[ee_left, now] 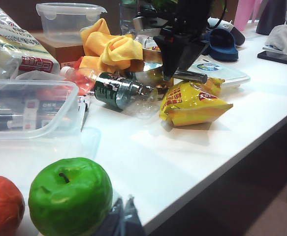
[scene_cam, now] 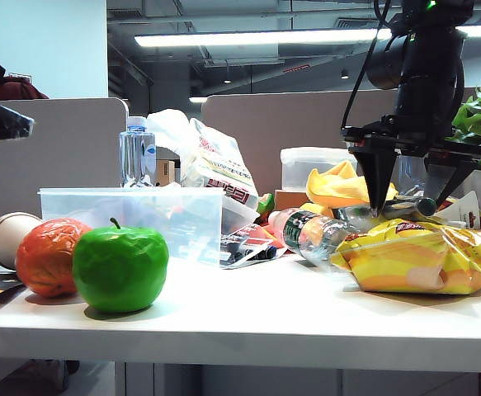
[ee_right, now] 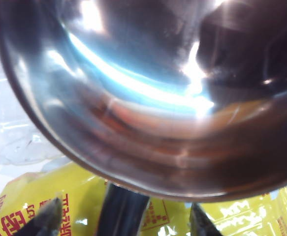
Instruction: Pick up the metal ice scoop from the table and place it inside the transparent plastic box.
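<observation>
The metal ice scoop point(ee_right: 143, 98) lies on the table point(scene_cam: 290, 318) behind a yellow snack bag, and its shiny bowl fills the right wrist view. Its dark handle point(ee_right: 121, 211) runs between the fingertips point(ee_right: 47, 219) of my right gripper point(ee_right: 124, 223), which is open and straddles the handle with gaps on both sides. In the exterior view the right gripper point(scene_cam: 409, 198) points down over the scoop point(scene_cam: 405, 208). The transparent plastic box point(scene_cam: 133, 214) stands at the left. My left gripper point(ee_left: 119, 216) hangs raised above the table at the left, tips together, holding nothing.
A green apple point(scene_cam: 120, 268) and a reddish fruit point(scene_cam: 46, 256) stand in front of the box. A plastic bottle point(scene_cam: 310, 235) lies beside the yellow snack bag point(scene_cam: 426, 260). Behind are a yellow cloth point(scene_cam: 339, 186), a lidded tub point(scene_cam: 310, 165) and an upright water bottle point(scene_cam: 138, 153).
</observation>
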Controlling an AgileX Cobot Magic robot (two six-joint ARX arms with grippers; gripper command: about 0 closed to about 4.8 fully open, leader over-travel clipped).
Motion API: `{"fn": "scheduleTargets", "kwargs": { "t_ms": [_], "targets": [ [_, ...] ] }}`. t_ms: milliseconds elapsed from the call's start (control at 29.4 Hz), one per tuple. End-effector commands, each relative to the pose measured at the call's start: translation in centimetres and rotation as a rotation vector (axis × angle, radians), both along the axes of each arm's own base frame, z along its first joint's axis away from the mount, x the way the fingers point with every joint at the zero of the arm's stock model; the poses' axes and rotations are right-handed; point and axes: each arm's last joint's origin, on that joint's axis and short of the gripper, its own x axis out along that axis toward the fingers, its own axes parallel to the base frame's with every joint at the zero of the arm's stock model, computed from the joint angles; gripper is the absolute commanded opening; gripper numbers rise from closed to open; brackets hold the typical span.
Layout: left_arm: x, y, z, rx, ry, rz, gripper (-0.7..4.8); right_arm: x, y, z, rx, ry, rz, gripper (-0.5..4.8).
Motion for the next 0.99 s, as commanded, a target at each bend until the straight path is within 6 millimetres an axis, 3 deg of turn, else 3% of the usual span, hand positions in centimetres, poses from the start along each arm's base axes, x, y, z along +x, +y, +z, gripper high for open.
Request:
{"fn": "scheduleTargets", "kwargs": {
  "t_ms": [34, 102, 170, 341, 443, 749, 988],
  "targets": [
    [0.0, 0.0, 0.2, -0.008, -0.013, -0.001, -0.05, 0.1, 0.1, 0.1, 0.005, -0.012, 0.006, 3.24],
    [0.0, 0.0, 0.2, -0.008, -0.013, -0.001, -0.05, 0.2, 0.2, -0.1, 0.008, -0.005, 0.008, 3.22],
    [0.0, 0.0, 0.2, -0.008, -0.013, -0.001, -0.05, 0.3, 0.2, -0.4, 0.005, 0.003, 0.009, 2.79],
    [0.0, 0.0, 0.2, -0.008, -0.013, -0.001, -0.05, 0.5, 0.3, -1.1, 0.0, 0.018, 0.013, 1.25],
    [0.0, 0.0, 0.2, -0.008, -0.013, 0.0, -0.05, 0.6, 0.3, -1.1, -0.004, 0.013, 0.022, -0.1],
    [0.0, 0.0, 0.2, -0.008, -0.013, -0.001, -0.05, 0.2, -0.1, -0.8, -0.122, 0.008, 0.039, -0.06],
    [0.0, 0.0, 0.2, -0.008, -0.013, 0.0, -0.05, -0.5, -0.4, 1.5, -0.193, 0.054, 0.056, -0.05]
  ]
}}
